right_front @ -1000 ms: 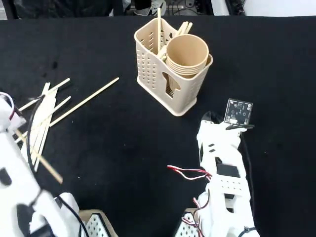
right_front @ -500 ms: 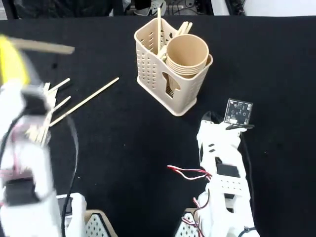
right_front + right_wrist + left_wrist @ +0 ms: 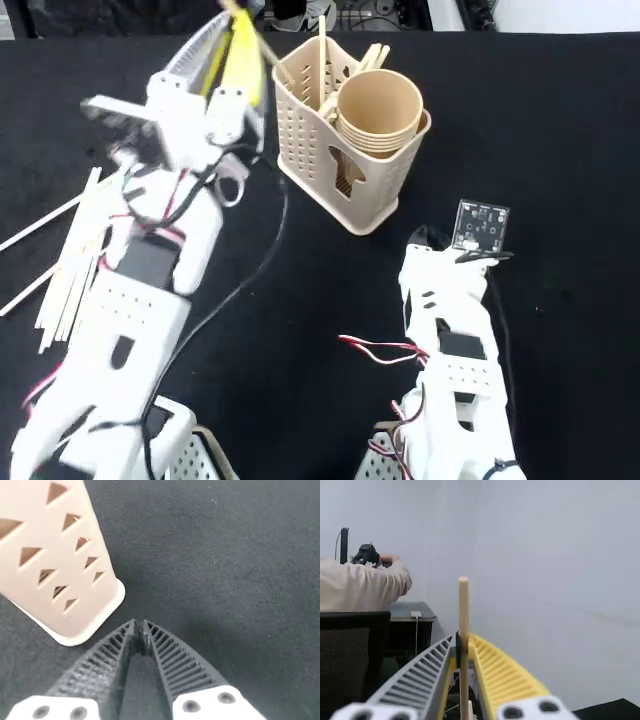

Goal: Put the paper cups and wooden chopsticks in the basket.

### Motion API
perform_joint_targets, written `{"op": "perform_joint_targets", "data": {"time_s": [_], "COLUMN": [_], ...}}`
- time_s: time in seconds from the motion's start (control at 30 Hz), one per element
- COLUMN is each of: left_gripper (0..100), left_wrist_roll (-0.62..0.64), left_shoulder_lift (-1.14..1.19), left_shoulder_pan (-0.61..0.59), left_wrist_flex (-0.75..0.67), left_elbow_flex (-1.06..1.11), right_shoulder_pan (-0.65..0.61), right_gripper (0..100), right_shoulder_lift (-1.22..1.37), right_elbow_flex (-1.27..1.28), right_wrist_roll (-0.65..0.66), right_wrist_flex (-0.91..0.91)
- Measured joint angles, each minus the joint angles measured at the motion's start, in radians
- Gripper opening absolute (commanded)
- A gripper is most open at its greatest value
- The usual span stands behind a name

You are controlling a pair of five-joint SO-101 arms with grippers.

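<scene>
The left gripper (image 3: 463, 645), one finger yellow and one grey, is clamped on a single pale wooden chopstick (image 3: 463, 610), which stands out past the fingertips. In the high view this gripper (image 3: 232, 28) is raised at the table's far edge, just beside the far-left corner of the beige perforated plastic basket (image 3: 305, 140), and the held stick slants toward that rim. The right gripper (image 3: 138, 630) has its black fingers pressed together on nothing, pointing down at bare cloth just beside the basket's near corner (image 3: 55, 565). The basket stands upright. It holds a nested stack of tan paper cups (image 3: 380, 105) in its right compartment and several upright chopsticks (image 3: 322, 50) in the far one. A loose bundle of wooden chopsticks (image 3: 70, 270) lies near the left edge of the black-covered table (image 3: 560, 130), partly under the left arm. Open cloth lies to the right of the basket and between the two arms. A second ago the left arm was low at the left edge, and it has since swung up and across to the basket. The right arm, basket and cups are unchanged.
</scene>
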Motion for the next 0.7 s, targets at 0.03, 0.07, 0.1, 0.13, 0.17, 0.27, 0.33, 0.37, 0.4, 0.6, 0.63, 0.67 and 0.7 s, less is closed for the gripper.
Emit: {"op": "perform_joint_targets", "data": {"time_s": [0.03,0.07,0.1,0.13,0.17,0.27,0.33,0.37,0.4,0.6,0.63,0.67,0.7], "left_gripper": [3,3,3,3,3,3,3,4,5,19,20,22,24], "left_wrist_roll": [-0.003,-0.005,-0.006,-0.006,-0.006,-0.003,-0.003,-0.003,-0.003,0.009,0.032,0.054,0.081], "left_shoulder_lift": [0.034,0.064,0.094,0.112,0.129,0.153,0.166,0.173,0.184,0.216,0.216,0.218,0.219], "left_shoulder_pan": [0.008,0.011,0.015,0.018,0.021,0.021,0.021,0.021,0.021,0.032,0.041,0.052,0.060], "left_wrist_flex": [0.000,0.000,0.000,0.000,0.000,0.000,0.000,0.000,0.000,0.074,0.126,0.190,0.264], "left_elbow_flex": [-0.018,-0.032,-0.043,-0.049,-0.054,-0.060,-0.060,-0.060,-0.060,-0.060,-0.060,-0.075,-0.100], "right_shoulder_pan": [0.000,0.000,0.000,0.000,0.000,0.000,0.000,0.000,0.000,0.000,0.000,0.000,0.000], "right_gripper": [1.4,1.4,1.5,1.5,1.5,1.5,1.5,1.5,1.4,1.4,1.5,1.5,1.5], "right_shoulder_lift": [0.000,0.000,0.000,0.000,0.000,0.000,0.000,0.000,0.000,0.000,0.000,0.000,0.000], "right_elbow_flex": [0.000,0.000,0.000,0.000,0.000,0.000,0.000,0.000,0.000,0.000,0.000,0.000,0.000], "right_wrist_roll": [0.000,0.000,0.000,0.000,0.000,0.000,0.000,0.000,0.000,0.000,0.000,0.000,0.000], "right_wrist_flex": [0.000,0.000,0.000,0.000,0.000,0.000,0.000,0.000,0.000,0.000,0.000,0.000,0.000]}}
